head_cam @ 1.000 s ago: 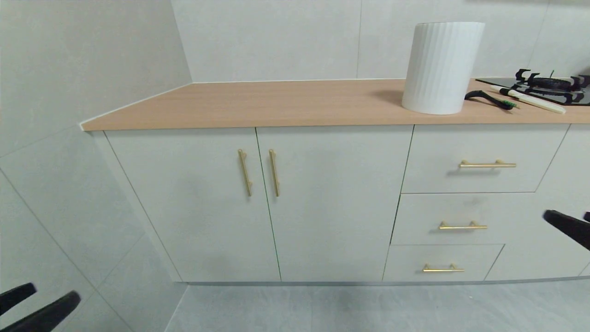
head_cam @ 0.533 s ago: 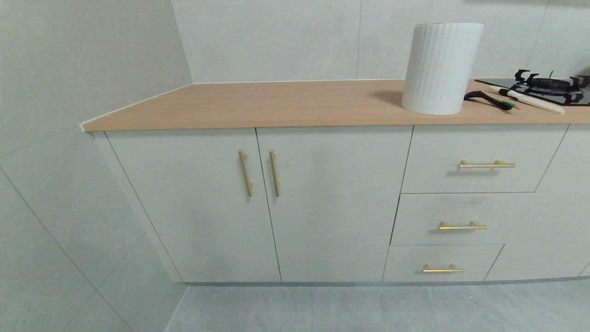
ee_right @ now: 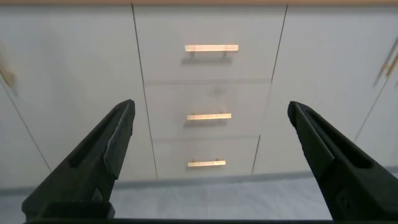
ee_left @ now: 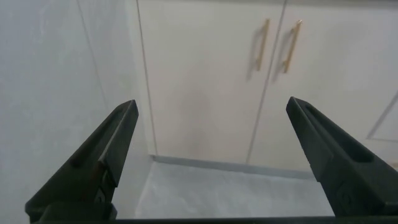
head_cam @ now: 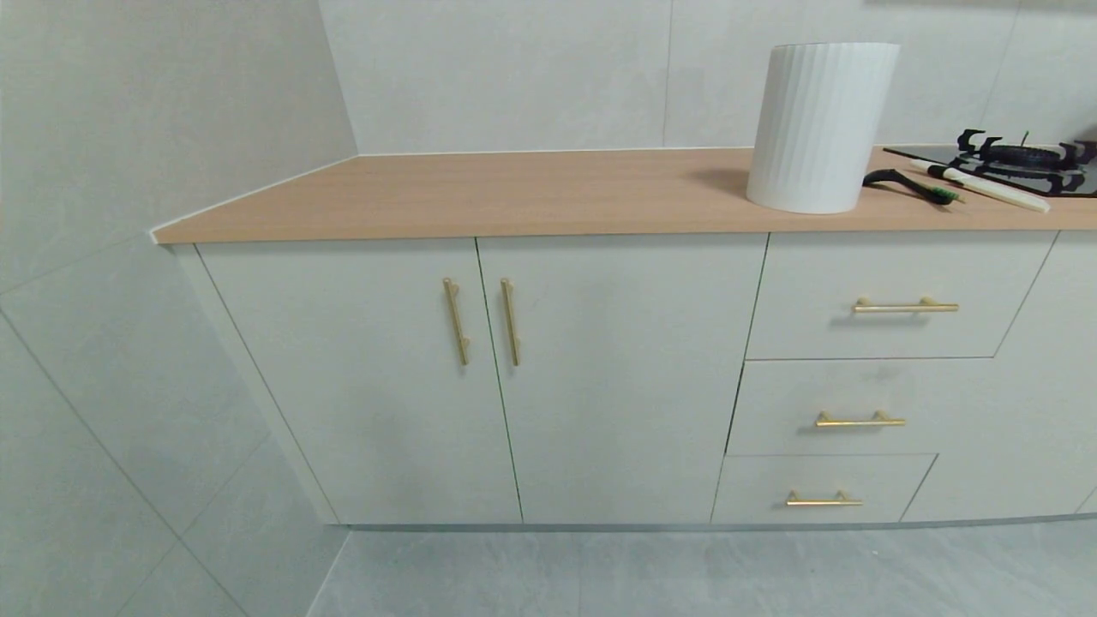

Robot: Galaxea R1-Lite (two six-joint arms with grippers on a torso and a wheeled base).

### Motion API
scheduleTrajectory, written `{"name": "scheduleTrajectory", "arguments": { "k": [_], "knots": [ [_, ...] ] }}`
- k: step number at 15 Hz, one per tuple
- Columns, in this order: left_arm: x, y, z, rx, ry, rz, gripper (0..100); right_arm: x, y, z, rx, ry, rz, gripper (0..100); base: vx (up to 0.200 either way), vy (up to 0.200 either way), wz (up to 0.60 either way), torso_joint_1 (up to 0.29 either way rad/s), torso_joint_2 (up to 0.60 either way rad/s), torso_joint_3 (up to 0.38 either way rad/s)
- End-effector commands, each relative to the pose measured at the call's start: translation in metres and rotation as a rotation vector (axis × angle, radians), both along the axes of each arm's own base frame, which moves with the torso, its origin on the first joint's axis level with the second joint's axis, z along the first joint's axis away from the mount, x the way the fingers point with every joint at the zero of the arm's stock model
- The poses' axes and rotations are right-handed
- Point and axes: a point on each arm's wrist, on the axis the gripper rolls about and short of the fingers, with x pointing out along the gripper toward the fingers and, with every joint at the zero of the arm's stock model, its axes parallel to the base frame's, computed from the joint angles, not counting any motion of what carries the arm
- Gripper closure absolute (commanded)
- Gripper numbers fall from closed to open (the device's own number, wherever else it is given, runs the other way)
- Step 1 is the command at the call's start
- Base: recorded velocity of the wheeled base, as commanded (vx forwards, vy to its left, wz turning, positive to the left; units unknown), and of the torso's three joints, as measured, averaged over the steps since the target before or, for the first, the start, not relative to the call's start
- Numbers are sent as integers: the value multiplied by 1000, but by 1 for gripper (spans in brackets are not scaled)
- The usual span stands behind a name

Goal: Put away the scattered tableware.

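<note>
On the wooden countertop (head_cam: 514, 193) at the right stands a tall white ribbed holder (head_cam: 821, 127). Just right of it lie a black-handled utensil (head_cam: 908, 182) and a long white-handled utensil (head_cam: 986, 186). My left gripper (ee_left: 211, 109) is open with nothing between its fingers, low in front of the double cabinet doors (ee_left: 205, 81). My right gripper (ee_right: 211, 107) is also open and empty, facing the stack of drawers (ee_right: 211, 81).
A black gas hob (head_cam: 1024, 156) sits at the counter's far right. Below are two doors with vertical gold handles (head_cam: 455, 320) and three drawers with gold handles (head_cam: 905, 306). A tiled wall closes in the left side; grey floor (head_cam: 686, 574) lies in front.
One second ago both grippers' black fingertips showed at the lower left and right edges of the head view; they have since dropped out of it. The counter items have not moved.
</note>
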Motion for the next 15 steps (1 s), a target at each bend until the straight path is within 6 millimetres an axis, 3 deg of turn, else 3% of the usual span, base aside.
{"name": "scheduleTrajectory", "arguments": {
  "k": [1, 6, 15],
  "knots": [
    [18, 0, -30, 49, 0, -1, 0, 12, 1, -30, -2, 57, 49, 0, 0, 0, 0, 0, 0, 0],
    [25, -3, -55, 31, 114, -105, 0, 12, 2, -37, 15, 128, 87, 0, 0, 0, 0, 0, 0, 0],
    [25, -3, -55, 12, 110, -107, 0, 12, 2, -37, 21, 126, 89, 0, 0, 0, 0, 0, 0, 0]
  ]
}}
